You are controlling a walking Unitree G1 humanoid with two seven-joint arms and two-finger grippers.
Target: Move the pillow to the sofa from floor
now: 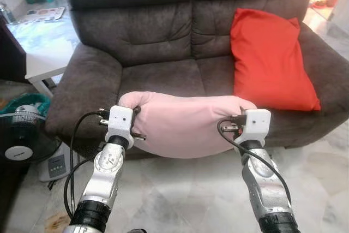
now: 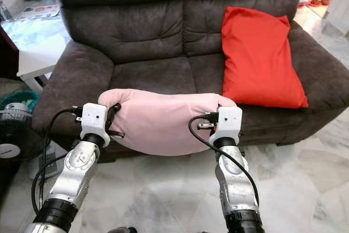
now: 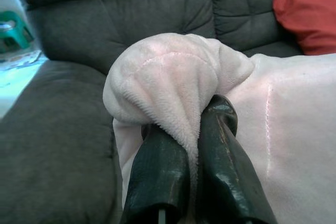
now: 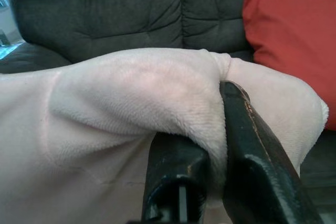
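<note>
Two pinches carry the pillow (image 1: 185,124): my left gripper (image 3: 191,145) and right gripper (image 4: 220,145) each clamp a bunched end, holding it above the floor (image 1: 180,195) before the sofa (image 1: 158,77) front edge. It looks soft, light, saggy; ends grip best.

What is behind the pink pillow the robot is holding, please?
Behind the pink pillow, held by the left hand and right hand, is the dark grey sofa with a red pillow. The seat's front edge is covered.
</note>
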